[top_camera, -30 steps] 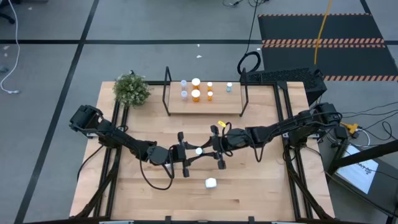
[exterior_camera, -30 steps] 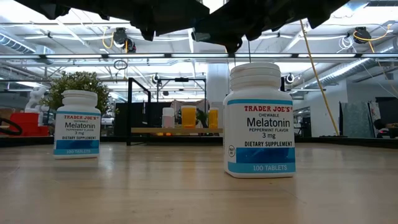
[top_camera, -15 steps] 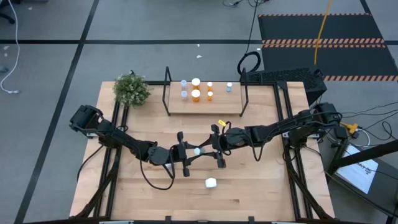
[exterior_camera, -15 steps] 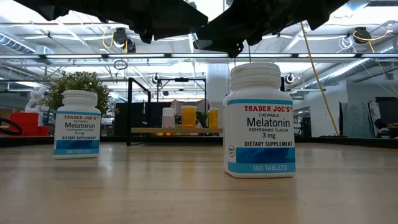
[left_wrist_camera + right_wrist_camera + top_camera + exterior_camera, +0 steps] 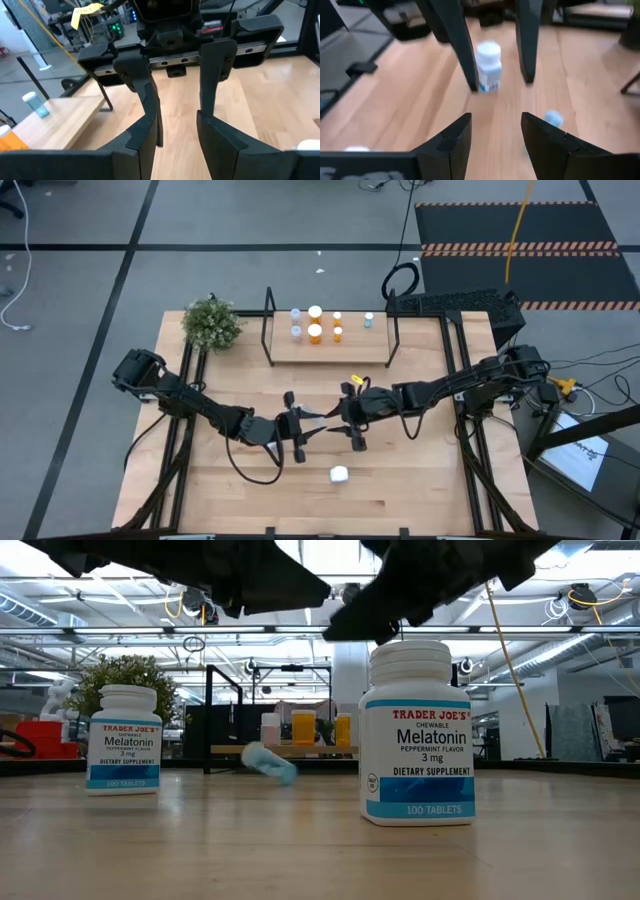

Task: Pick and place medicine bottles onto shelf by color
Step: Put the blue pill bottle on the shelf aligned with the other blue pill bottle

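Observation:
A small pale blue medicine bottle (image 5: pixel 270 762) with a white cap is tilted low over the table below the two grippers; it shows blurred in the right wrist view (image 5: pixel 552 119). My left gripper (image 5: pixel 300 432) and my right gripper (image 5: pixel 350 420) face each other above the table's middle. Both are open, with nothing between their fingers (image 5: pixel 177 130) (image 5: pixel 495 135). The shelf (image 5: pixel 328 348) stands at the table's far side and bears several pale and orange bottles (image 5: pixel 315 332). Whether the tilted bottle touches the table, I cannot tell.
A white Melatonin bottle (image 5: pixel 339 474) stands near the table's front edge, large in the low view (image 5: pixel 420 730). A second one (image 5: pixel 122 740) stands upright farther left, also in the right wrist view (image 5: pixel 487 65). A potted plant (image 5: pixel 212 323) sits at the far left corner.
The small white-capped bottle that hung between the two grippers' fingertips has dropped out of them and now shows tilted near the table. Both arms have come down slightly.

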`<state>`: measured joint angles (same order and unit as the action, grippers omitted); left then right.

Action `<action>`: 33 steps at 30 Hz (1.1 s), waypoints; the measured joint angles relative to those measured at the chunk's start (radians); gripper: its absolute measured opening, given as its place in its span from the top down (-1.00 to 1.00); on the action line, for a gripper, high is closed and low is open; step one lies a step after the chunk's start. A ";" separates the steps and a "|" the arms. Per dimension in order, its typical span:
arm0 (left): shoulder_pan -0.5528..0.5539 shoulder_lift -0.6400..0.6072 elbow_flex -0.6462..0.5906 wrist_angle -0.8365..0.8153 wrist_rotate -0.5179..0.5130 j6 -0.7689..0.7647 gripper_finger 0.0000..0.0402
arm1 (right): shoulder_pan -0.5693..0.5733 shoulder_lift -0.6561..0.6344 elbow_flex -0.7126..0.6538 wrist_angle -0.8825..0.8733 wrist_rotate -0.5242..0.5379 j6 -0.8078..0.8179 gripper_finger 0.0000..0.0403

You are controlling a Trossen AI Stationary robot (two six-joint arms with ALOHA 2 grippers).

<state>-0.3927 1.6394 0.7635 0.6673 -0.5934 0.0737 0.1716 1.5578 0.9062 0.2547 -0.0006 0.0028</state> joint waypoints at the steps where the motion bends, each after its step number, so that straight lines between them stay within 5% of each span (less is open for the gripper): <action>1: 0.000 0.000 0.000 -0.006 -0.002 -0.004 0.30 | -0.001 0.000 0.000 -0.020 0.000 0.007 0.17; 8: 0.000 -0.059 0.000 -0.160 -0.045 -0.078 0.30 | -0.034 0.000 0.000 -0.092 0.009 0.040 0.17; 12: 0.009 -0.167 0.000 -0.339 -0.070 -0.188 0.30 | -0.055 0.021 0.000 -0.027 0.121 0.092 0.17; 22: -0.016 -0.276 0.000 -0.571 -0.157 -0.358 0.30 | -0.141 0.313 0.135 0.063 0.129 0.060 0.17; 33: -0.027 -0.264 -0.001 -0.601 -0.180 -0.402 0.30 | -0.153 0.496 0.254 -0.013 0.101 0.061 0.05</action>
<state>-0.4198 1.3750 0.7628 0.0663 -0.7738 -0.3284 0.0186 2.0534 1.1599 0.2420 0.1005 0.0635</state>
